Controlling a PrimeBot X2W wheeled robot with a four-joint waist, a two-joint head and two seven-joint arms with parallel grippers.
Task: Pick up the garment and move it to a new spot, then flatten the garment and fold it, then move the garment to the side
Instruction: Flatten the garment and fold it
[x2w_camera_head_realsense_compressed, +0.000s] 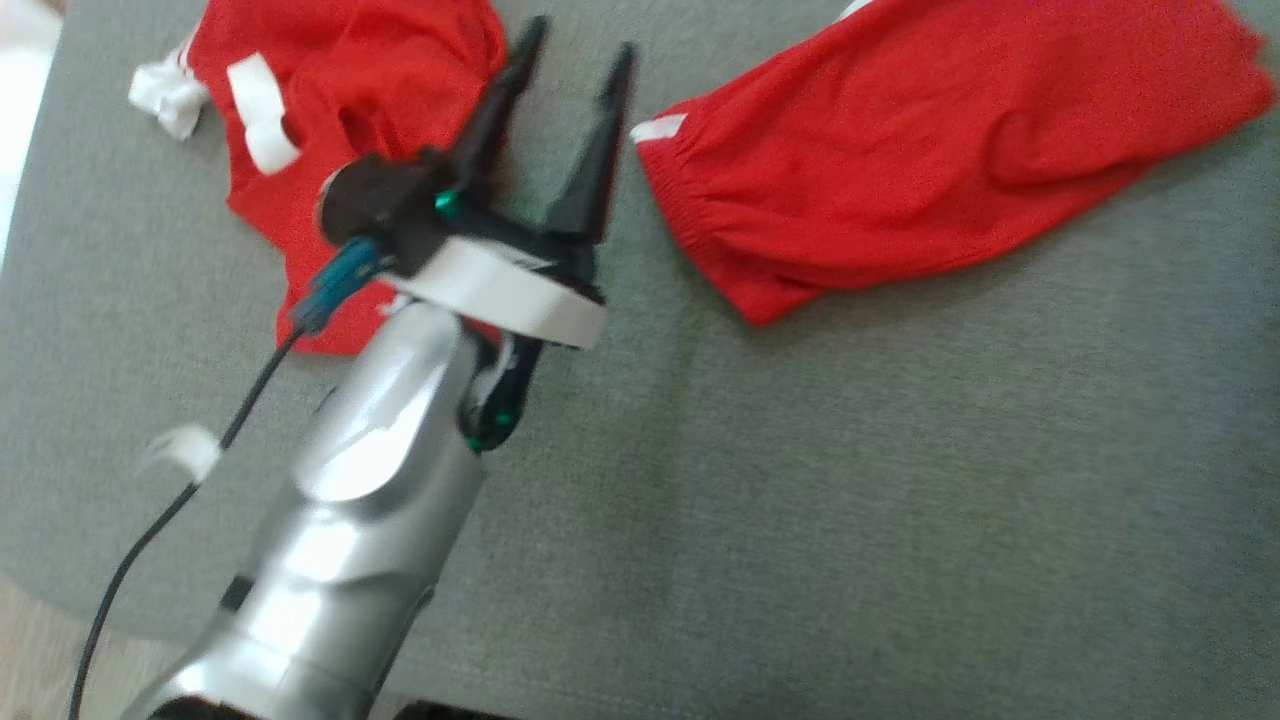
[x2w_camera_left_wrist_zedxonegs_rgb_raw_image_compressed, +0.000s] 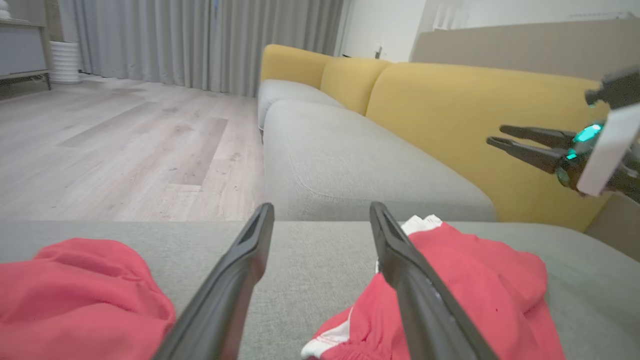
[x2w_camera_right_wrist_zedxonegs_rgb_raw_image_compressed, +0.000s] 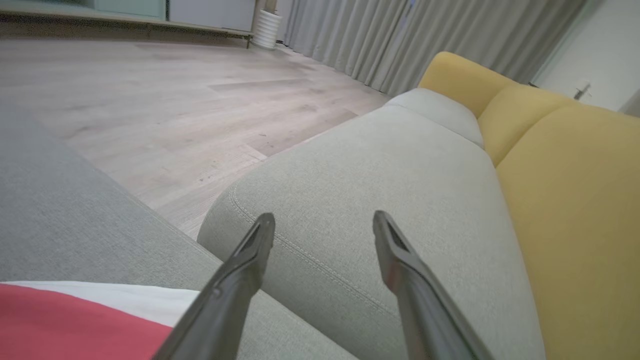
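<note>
Two red cloth pieces lie on the grey cushion (x2w_camera_head_realsense_compressed: 800, 500). A flatter red garment (x2w_camera_head_realsense_compressed: 930, 150) with a gathered waistband is at the upper right. A crumpled red piece (x2w_camera_head_realsense_compressed: 380, 80) with white trim is at the upper left. My left gripper (x2w_camera_head_realsense_compressed: 582, 38) is open over the bare strip between them, holding nothing. The left wrist view shows my left gripper (x2w_camera_left_wrist_zedxonegs_rgb_raw_image_compressed: 321, 207) with red cloth (x2w_camera_left_wrist_zedxonegs_rgb_raw_image_compressed: 75, 295) on one side and white-edged red cloth (x2w_camera_left_wrist_zedxonegs_rgb_raw_image_compressed: 485, 290) on the other. My right gripper (x2w_camera_right_wrist_zedxonegs_rgb_raw_image_compressed: 324, 216) is open and empty, with red cloth (x2w_camera_right_wrist_zedxonegs_rgb_raw_image_compressed: 60, 325) and a white band at the lower left.
A yellow-backed sofa (x2w_camera_left_wrist_zedxonegs_rgb_raw_image_compressed: 450, 110) with grey seats stands beyond the cushion's far edge, with wooden floor (x2w_camera_left_wrist_zedxonegs_rgb_raw_image_compressed: 125, 145) beside it. My right gripper (x2w_camera_left_wrist_zedxonegs_rgb_raw_image_compressed: 495, 135) hangs in the air in front of the sofa back. A black cable (x2w_camera_head_realsense_compressed: 150, 530) runs along my left forearm.
</note>
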